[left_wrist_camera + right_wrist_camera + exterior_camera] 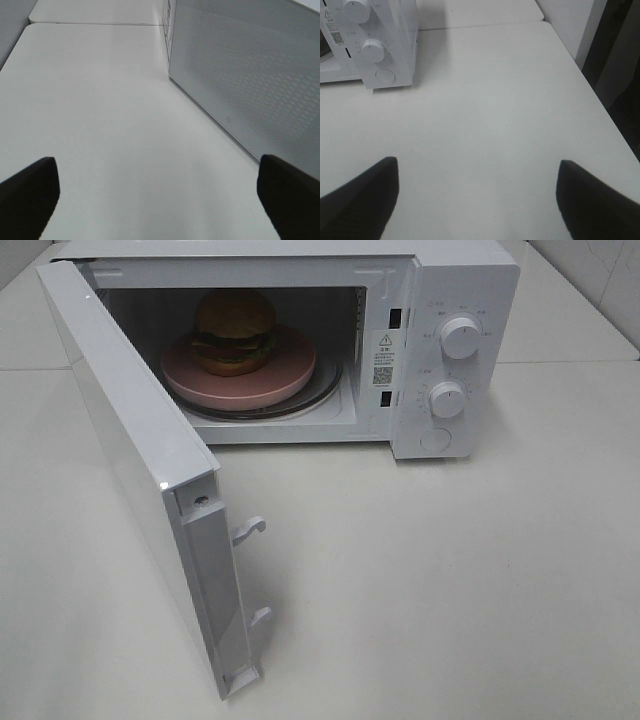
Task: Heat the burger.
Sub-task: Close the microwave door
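Observation:
The burger [234,332], with a tan domed bun, dark patty and green filling, sits on a round pink plate [275,381] inside the open white microwave [460,300]. The microwave door [140,470] swings wide toward the front left. Neither gripper shows in the exterior high view. My left gripper [157,200] is open over bare table, with the door's dotted outer face [250,65] beside it. Over the table right of the microwave, my right gripper [477,197] is open and holds nothing.
Two white knobs [459,337] [447,399] and a round button [435,440] sit on the microwave's right panel, also seen as knobs [372,50] in the right wrist view. The white table's [520,100] right edge drops off near a wall.

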Controlling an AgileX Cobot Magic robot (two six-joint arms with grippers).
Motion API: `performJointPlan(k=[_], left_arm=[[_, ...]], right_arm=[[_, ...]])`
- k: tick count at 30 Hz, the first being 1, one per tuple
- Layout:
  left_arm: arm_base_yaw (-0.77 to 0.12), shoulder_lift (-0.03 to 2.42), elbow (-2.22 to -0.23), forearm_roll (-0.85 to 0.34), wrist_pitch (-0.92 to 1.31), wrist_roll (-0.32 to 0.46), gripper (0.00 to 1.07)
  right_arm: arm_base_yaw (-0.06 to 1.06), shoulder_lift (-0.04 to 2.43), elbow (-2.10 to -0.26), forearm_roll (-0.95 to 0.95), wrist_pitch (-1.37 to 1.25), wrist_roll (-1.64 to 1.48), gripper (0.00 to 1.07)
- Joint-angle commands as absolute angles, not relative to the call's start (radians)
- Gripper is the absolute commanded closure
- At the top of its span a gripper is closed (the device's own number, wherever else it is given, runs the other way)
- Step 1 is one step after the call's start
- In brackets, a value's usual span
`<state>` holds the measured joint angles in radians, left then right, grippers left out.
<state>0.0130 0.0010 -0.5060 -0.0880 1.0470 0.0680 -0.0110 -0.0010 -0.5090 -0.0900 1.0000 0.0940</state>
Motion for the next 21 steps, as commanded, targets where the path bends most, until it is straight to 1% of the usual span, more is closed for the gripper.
performJointPlan(k=[1,21], left_arm=[[0.015,-0.002,-0.504,-0.09,1.044,0.062,0.02],[0.015,-0.002,-0.504,-0.091,1.044,0.062,0.02]], right_arm=[[-0.009,-0.035,-0.503,-0.093,0.999,0.095,0.31],[-0.007,-0.034,-0.503,-0.091,0.999,0.092,0.31]])
